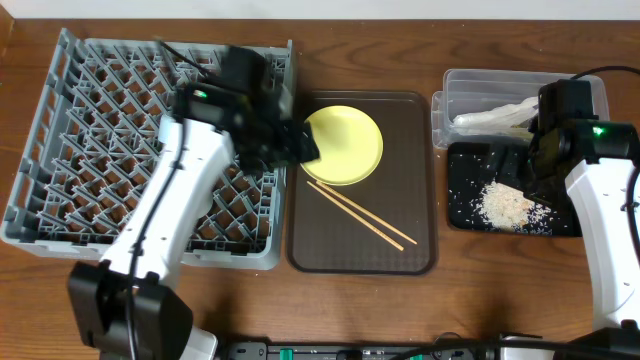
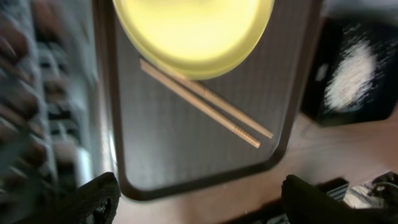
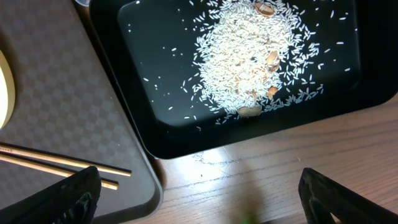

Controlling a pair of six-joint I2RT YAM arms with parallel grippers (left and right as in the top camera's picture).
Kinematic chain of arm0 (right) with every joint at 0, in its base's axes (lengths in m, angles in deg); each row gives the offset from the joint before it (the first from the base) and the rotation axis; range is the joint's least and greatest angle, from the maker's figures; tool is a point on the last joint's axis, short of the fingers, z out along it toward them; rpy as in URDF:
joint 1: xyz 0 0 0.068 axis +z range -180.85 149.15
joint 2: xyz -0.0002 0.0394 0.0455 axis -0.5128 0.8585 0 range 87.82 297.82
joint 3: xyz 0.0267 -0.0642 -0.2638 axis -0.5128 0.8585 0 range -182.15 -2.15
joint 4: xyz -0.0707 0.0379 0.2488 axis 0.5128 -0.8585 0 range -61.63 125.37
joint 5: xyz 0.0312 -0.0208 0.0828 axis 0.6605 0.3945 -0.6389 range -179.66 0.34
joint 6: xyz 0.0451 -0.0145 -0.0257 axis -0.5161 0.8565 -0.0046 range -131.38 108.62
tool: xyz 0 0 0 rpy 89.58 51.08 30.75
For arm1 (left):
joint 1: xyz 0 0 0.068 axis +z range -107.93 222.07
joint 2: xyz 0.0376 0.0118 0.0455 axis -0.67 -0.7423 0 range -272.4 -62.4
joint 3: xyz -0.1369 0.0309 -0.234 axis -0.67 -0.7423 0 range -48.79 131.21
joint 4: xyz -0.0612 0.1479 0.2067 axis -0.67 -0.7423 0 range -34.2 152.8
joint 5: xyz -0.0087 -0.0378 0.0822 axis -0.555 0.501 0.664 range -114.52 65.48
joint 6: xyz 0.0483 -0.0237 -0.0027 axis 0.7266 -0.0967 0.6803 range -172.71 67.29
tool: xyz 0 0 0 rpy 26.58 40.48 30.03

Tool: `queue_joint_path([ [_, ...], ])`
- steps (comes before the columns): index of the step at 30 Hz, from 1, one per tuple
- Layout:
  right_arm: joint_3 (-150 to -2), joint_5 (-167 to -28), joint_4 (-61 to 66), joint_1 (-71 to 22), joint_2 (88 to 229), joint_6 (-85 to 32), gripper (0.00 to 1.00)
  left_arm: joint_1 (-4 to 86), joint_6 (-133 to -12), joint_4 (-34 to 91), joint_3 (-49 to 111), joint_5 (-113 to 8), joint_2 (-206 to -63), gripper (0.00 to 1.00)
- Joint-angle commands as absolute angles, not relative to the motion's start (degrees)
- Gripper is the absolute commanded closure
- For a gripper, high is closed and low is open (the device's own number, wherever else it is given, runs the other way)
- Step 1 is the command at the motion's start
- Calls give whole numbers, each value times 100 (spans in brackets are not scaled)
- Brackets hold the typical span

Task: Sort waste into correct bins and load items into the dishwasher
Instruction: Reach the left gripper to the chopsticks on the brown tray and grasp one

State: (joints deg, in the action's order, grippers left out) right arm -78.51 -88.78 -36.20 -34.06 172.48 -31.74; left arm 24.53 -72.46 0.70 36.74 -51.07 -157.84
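Wooden worktop [image 1: 460, 290] seen from above. A grey pegged dish rack [image 1: 90, 150] fills its left end and a brown serving tray [image 1: 362, 250] sits at the middle. A clear tub [image 1: 470, 85] holding crumpled white waste [image 1: 490, 118] stands at the far right corner. A black tray [image 1: 462, 205] with a heap of rice [image 1: 505, 205] lies just in front of the tub.

On the far half of the serving tray lies a round yellow plate [image 1: 345, 145], flat and face up. A pair of wooden chopsticks [image 1: 362, 215] lies slantwise just beside its near rim, side by side.

The left end effector [image 2: 199, 202] hangs over the serving tray's left side, released, jaws wide, grasping nothing. The right end effector [image 3: 199, 199] hovers by the black tray's near edge, also released and empty.

The plate looks stiff, smooth and likely slippery. Lying flat, it probably offers only its raised rim to pinch. The chopsticks look light and thin and may roll apart. Taking both together near their middle seems safest.
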Motion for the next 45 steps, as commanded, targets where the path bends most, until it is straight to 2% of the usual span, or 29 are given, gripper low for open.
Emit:
queue_joint_path([
  [1, -7978, -8843, -3622, -3432, 17143, -3124, 1, 2016, -8404, 162, 3211, -4844, -15874, 14],
  [8, -7978, -8845, -3622, -3432, 17143, -3124, 1, 1262, -9060, 1198, 2365, -4700, -15876, 14],
  [12, -7978, -8847, -3622, -3432, 17143, -3124, 1, 803, -9761, 1521, 2201, -3321, -15955, 15],
  [17, -7976, -8864, -3622, -3430, 17143, -3124, 1, 361, -10194, 1702, 2201, -2665, -16177, 15],
  [25, -7978, -8864, -3624, -3421, 17143, -3126, 1, 23, -11156, 1869, 2201, -2816, -16741, 15],
  [45, -7976, -8864, -3624, -3421, 17143, -3126, 1, -19, -11309, 2159, 2197, -3008, -17393, 15],
])
